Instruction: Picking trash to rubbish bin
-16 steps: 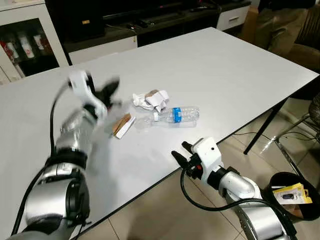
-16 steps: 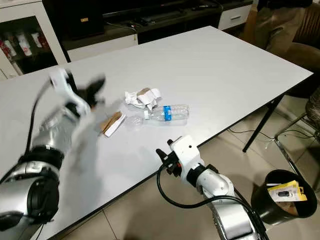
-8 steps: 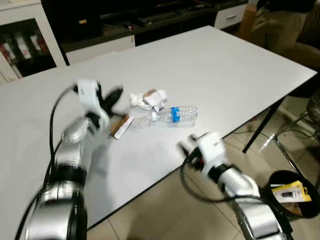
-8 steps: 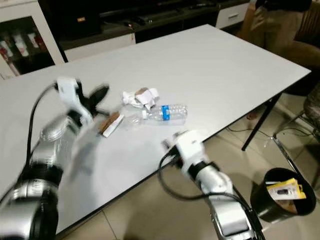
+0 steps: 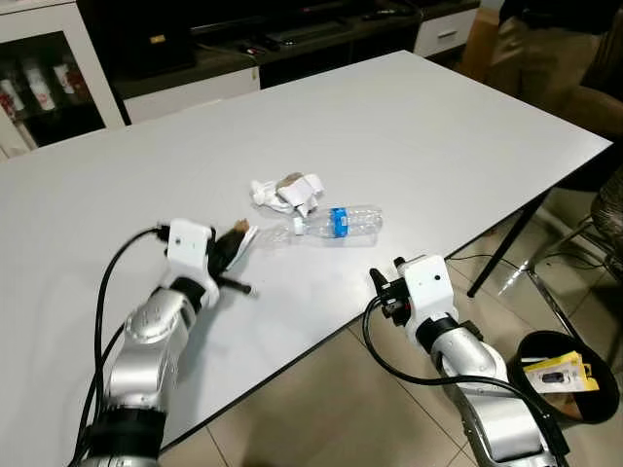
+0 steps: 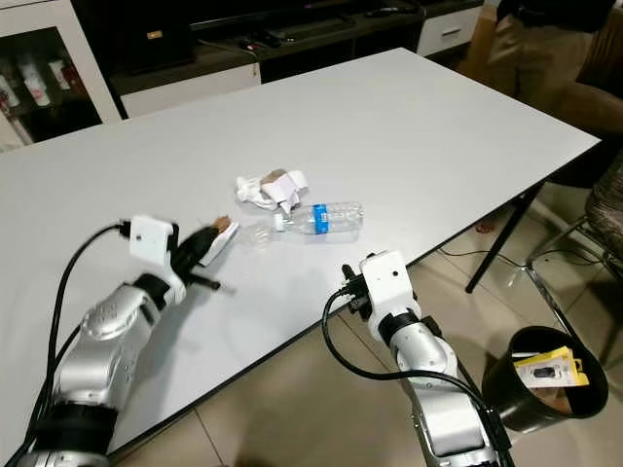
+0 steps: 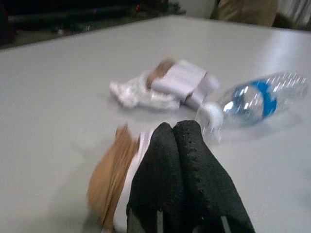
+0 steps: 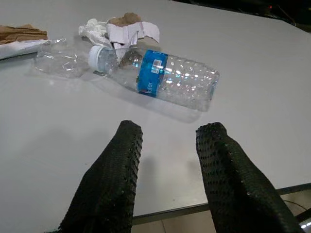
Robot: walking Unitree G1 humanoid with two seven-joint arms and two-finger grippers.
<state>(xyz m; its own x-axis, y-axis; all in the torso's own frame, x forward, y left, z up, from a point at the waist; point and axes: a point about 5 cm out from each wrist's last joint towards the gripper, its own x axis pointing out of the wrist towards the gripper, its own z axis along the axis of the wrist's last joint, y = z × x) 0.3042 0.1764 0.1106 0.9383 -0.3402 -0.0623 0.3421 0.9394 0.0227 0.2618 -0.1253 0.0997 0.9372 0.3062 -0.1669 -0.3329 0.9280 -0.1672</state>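
Left gripper (image 5: 232,255) pressed together beside the brown wrapper (image 7: 111,175); right gripper (image 8: 167,145) spread.
The bottle (image 5: 338,222) at its 12 o'clock looks light, slippery, easily crushed; grip mid-body at the label.

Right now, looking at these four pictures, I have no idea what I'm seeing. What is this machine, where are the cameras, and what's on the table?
This is a humanoid robot tidying rubbish. The two wide pictures come from cameras in its head, looking down at a white table. The other two come from a camera on each wrist, looking along that arm's black fingers.

On the table lie a clear plastic bottle with a blue label, a crumpled white and brown wrapper and a flat brown paper packet. The left end effector is above the table with fingers closed beside the packet; I cannot tell whether it grips anything. The right end effector hangs open off the table's edge, pointing at the bottle and holding nothing. A black rubbish bin stands on the floor to the right.
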